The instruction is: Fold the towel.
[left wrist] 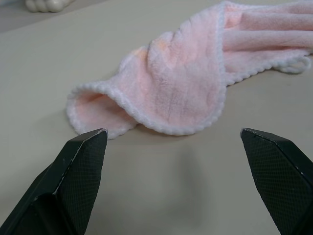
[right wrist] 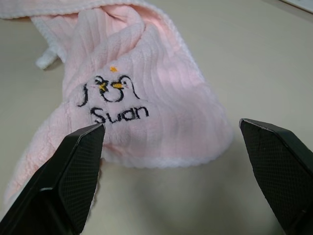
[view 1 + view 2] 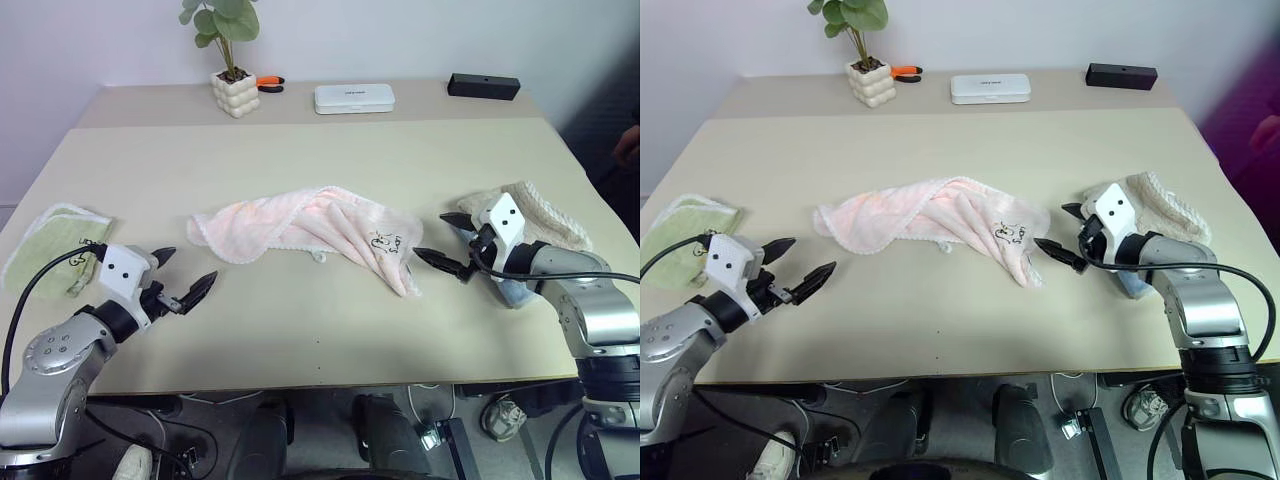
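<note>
Risk noted: the left gripper [image 3: 185,277], fingers apart, may pinch only the upper layer of the towel [image 3: 310,228] lying crumpled mid-table [image 3: 300,330], while the right gripper [image 3: 447,240], likewise apart, could snag the beige towel [image 3: 540,215] just behind it; the green towel [image 3: 50,240] lies clear.

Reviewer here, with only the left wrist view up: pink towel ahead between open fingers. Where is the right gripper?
Observer: The right gripper hovers open by the pink towel's other end, not touching it.
Reviewer: Any marking on that end?
Observer: Yes, a small dark printed logo with penguin figures and lettering.
Reviewer: Other cloths on the table?
Observer: A light green towel lies beyond the left gripper, and a beige towel behind the right one.
</note>
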Controlling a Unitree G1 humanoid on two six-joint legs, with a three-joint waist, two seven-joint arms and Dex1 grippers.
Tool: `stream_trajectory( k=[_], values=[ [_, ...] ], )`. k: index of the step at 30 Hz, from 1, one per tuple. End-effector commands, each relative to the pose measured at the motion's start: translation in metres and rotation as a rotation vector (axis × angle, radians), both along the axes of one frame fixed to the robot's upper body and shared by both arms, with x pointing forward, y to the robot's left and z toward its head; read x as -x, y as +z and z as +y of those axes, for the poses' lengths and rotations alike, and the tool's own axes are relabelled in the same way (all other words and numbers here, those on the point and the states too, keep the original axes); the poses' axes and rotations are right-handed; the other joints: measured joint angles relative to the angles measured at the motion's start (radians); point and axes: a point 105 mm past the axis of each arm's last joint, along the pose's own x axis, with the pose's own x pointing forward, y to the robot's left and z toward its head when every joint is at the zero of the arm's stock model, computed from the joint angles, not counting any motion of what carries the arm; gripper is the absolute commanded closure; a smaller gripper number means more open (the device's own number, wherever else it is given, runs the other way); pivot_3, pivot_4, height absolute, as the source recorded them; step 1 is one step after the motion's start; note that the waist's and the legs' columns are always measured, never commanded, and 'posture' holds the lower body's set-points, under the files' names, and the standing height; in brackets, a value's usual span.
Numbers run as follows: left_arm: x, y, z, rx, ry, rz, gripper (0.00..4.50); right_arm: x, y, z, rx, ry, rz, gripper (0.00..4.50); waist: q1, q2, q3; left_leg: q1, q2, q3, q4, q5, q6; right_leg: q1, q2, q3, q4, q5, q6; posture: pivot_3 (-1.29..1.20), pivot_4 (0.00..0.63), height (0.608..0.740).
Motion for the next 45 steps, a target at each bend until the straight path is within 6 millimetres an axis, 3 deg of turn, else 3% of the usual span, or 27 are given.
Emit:
stream_trajectory(
  k=[1,9,13,18,22,28,32,38,45],
  values=[
    [0.000,0.005,-0.002,-0.008,0.000,-0.052,0.04,-0.003,0.021,0.002,0.004,0.012,-0.068,0.00,0.000,0.000,0.000,0.000,0.000,0.000,0.000,0.000,0.000,0.000,0.000,0.000,0.000,0.000,0.000,0.00,0.150,0.738],
    [0.006,0.007,-0.042,-0.072,-0.195,-0.042,0.04,-0.006,0.021,0.010,-0.003,0.020,-0.082,0.00,0.002,0.000,0.000,0.000,0.000,0.000,0.000,0.000,0.000,0.000,0.000,0.000,0.000,0.000,0.000,0.00,0.150,0.738],
    [-0.008,-0.008,-0.062,-0.301,-0.284,-0.042,0.04,-0.003,0.018,0.018,-0.018,0.021,-0.094,0.00,0.003,0.000,0.000,0.000,0.000,-0.001,0.000,0.000,0.000,0.000,0.001,0.000,0.001,0.000,0.000,0.00,0.150,0.738],
    [-0.037,-0.022,-0.067,-0.370,-0.291,-0.041,0.04,-0.001,0.017,0.020,-0.033,0.003,-0.102,0.00,0.001,0.000,0.000,0.000,0.000,0.000,0.000,0.000,0.000,0.000,0.001,0.000,0.000,0.002,0.003,0.00,0.150,0.738],
    [-0.063,-0.035,-0.059,-0.441,-0.251,0.002,0.04,0.007,0.017,0.020,-0.042,-0.027,-0.115,0.00,0.001,0.000,0.000,0.000,0.000,0.000,0.000,0.000,0.000,0.000,0.001,0.000,0.001,0.002,0.004,0.00,0.150,0.738],
    [-0.081,-0.041,-0.053,-0.434,-0.227,0.029,0.04,0.017,0.021,0.018,-0.047,-0.068,-0.128,0.00,0.002,0.001,-0.001,0.001,0.000,0.000,0.001,0.000,0.000,0.001,0.001,0.000,0.002,0.002,0.004,0.00,0.150,0.738],
    [-0.086,-0.044,-0.053,-0.433,-0.229,0.035,1.31,0.021,0.021,0.013,-0.048,-0.102,-0.133,0.00,0.001,0.001,-0.002,0.002,0.000,-0.001,0.001,0.000,0.000,0.001,0.001,0.000,0.003,0.002,0.004,0.00,0.150,0.738],
    [-0.085,-0.040,-0.046,-0.422,-0.207,0.023,4.45,0.016,0.025,0.015,-0.053,-0.094,-0.141,0.00,-0.006,0.001,-0.001,0.002,0.000,0.000,0.001,0.000,0.000,0.000,0.001,0.000,0.007,0.002,0.005,0.00,0.150,0.738],
    [-0.066,-0.023,-0.040,-0.386,-0.191,-0.027,4.45,-0.009,0.026,0.022,-0.055,-0.069,-0.129,0.00,-0.008,0.000,-0.001,0.002,0.000,0.000,0.000,0.000,0.000,-0.002,0.001,0.000,0.009,0.002,0.005,0.00,0.150,0.738]
  ],
)
